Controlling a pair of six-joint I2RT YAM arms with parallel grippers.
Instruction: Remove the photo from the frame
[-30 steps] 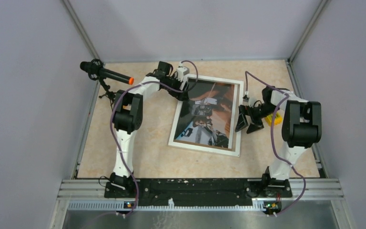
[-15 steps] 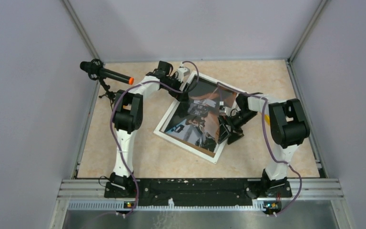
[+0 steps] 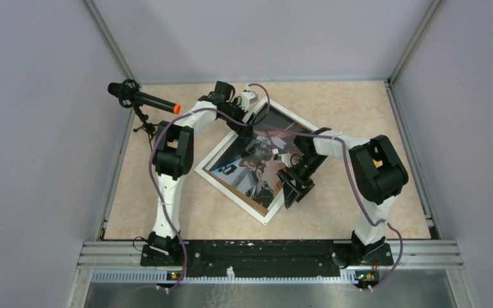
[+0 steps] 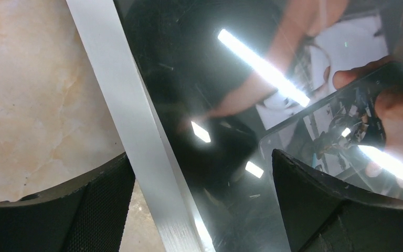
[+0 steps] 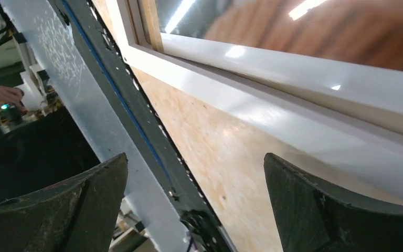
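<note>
Overhead: frame [image 3: 266, 215] lies face up, skewed on the table [image 3: 359, 109], with the photo [image 3: 250, 170] inside, not yet out. Left gripper [image 3: 249, 123] is at the far corner and right gripper [image 3: 293, 187] at the near right edge, both with jaws apart.
Left wrist: fingers [image 4: 99, 205] straddle the white border, nothing pinched.
Right wrist: fingers [image 5: 315, 210] wide, the frame's side just ahead.
Advice: probably close on the border only, off the glossy face, and raise one edge evenly to turn it over.
</note>
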